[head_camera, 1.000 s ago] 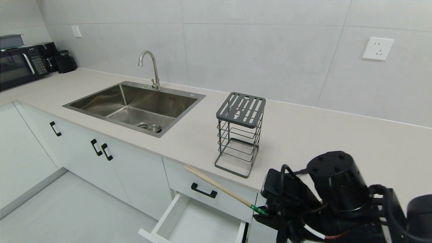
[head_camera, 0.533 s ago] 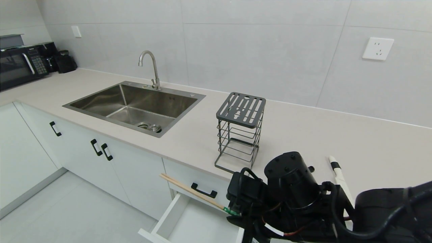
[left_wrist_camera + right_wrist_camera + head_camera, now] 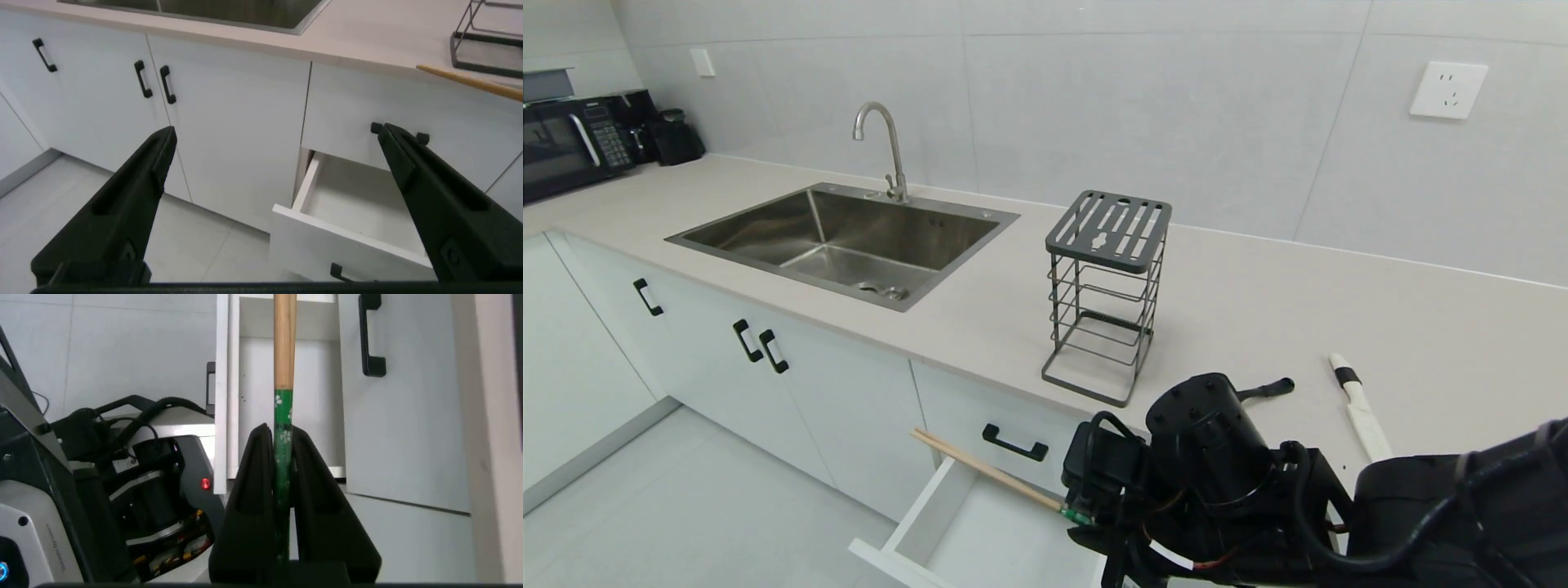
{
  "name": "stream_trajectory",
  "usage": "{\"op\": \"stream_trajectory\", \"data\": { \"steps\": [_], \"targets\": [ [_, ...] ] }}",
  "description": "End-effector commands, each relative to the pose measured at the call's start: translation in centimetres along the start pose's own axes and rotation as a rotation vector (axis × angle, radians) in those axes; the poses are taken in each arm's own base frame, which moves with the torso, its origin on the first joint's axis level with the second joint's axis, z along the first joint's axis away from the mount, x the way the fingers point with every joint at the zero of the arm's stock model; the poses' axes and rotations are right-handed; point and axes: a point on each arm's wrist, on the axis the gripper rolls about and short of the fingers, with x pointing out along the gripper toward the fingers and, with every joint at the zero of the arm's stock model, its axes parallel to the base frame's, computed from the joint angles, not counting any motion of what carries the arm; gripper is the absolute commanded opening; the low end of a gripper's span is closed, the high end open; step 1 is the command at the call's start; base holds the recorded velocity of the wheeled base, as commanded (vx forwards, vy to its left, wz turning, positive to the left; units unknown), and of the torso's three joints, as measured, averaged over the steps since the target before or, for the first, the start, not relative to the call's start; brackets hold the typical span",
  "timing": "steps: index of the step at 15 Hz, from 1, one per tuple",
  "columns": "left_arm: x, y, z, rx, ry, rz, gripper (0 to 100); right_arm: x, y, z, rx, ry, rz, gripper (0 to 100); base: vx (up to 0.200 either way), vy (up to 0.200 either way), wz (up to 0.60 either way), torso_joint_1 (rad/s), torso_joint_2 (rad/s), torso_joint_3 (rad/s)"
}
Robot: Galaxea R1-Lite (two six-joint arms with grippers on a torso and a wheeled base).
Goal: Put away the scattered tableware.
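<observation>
**Chopsticks held over the open drawer**

The right gripper [image 3: 282, 438] is shut tight on a pair of wooden chopsticks [image 3: 283, 343]. Its two black fingers [image 3: 260, 461] pinch the green, patterned end, and the bare wooden length sticks straight out beyond them. In the head view the chopsticks [image 3: 987, 471] slant up and away from the right gripper [image 3: 1085, 523] towards the robot's left. Their free tips hang in the air in front of the cabinet, above the back left corner of the open drawer [image 3: 907, 527]. The drawer is pulled out below the countertop [image 3: 1258, 318], and what shows of its white floor is bare.

The left gripper [image 3: 278, 135] faces the cabinet fronts with its fingers spread wide and nothing between them. From its wrist view the drawer [image 3: 306, 184] is ahead and below.

On the countertop a dark wire rack [image 3: 1107, 286] with a slotted top stands upright near the front edge, just behind the right arm. To the rack's right lies a white utensil [image 3: 1357, 402] with a dark band near one end. It may be a knife, though the arm hides its near end. A small black piece [image 3: 1264, 389] lies between the rack and that utensil, also partly hidden.

Farther left are the steel sink [image 3: 743, 233] and its tap [image 3: 882, 147], with a microwave [image 3: 564, 143] in the far corner.
</observation>
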Motion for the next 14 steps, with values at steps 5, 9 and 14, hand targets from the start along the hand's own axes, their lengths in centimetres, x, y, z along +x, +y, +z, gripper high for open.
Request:
{"op": "stream_trajectory", "data": {
  "steps": [5,9,14],
  "targets": [
    [0.0,0.0,0.0,0.000,-0.002,0.000,100,0.6,0.0,0.7,0.017,-0.014,-0.003,0,0.000,0.000,0.00,-0.205,0.39,0.193],
    [0.0,0.0,0.0,0.000,-0.002,0.000,100,1.2,-0.1,1.1,0.022,0.020,-0.114,0,0.000,0.000,0.00,-0.256,0.49,0.231],
    [0.0,0.0,0.0,0.000,-0.002,-0.001,100,1.6,0.0,1.5,0.012,0.034,-0.132,0,0.000,0.000,0.00,-0.253,0.48,0.229]
  ]
}}
